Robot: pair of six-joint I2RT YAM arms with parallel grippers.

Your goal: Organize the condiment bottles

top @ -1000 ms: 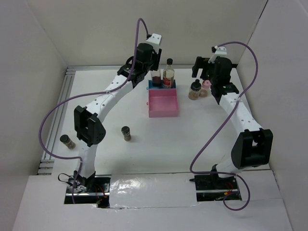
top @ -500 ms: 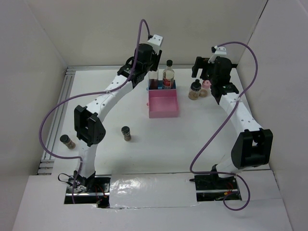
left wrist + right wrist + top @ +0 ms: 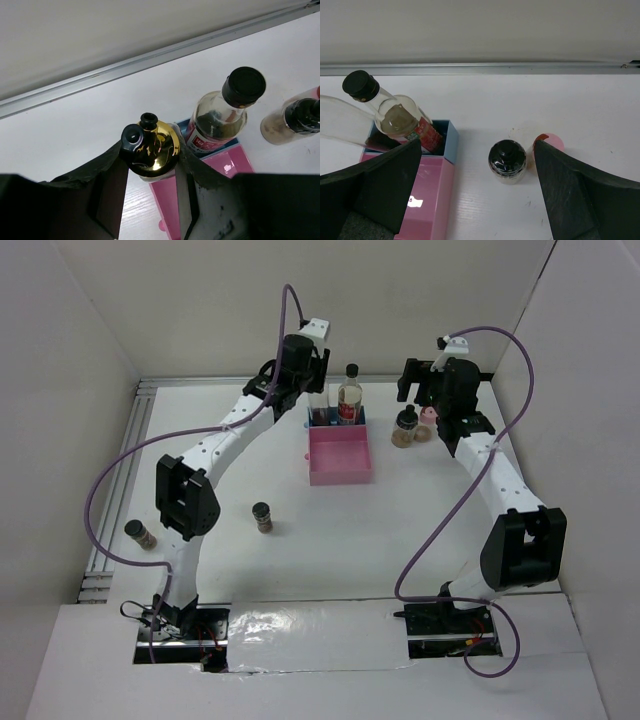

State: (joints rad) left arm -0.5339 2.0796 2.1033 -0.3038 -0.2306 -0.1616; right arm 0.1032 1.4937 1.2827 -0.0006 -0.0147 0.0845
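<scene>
I am watching the left gripper [image 3: 150, 167] clamping the gold-pourer bottle [image 3: 151, 147] at centre frame. The black-cap bottle [image 3: 220, 112] is standing upper right in the blue tray [image 3: 451, 142]; its red label [image 3: 202, 145] is showing white print too small to read. The right gripper [image 3: 475, 200] is hanging wide open near a jar [image 3: 507, 159].

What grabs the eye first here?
The left gripper is shut on the gold-pourer bottle at the far centre, right beside the black-capped red-label bottle in the blue tray. Off to the right, the right gripper hangs open above a dark-lidded jar and a pink-capped shaker.
</scene>
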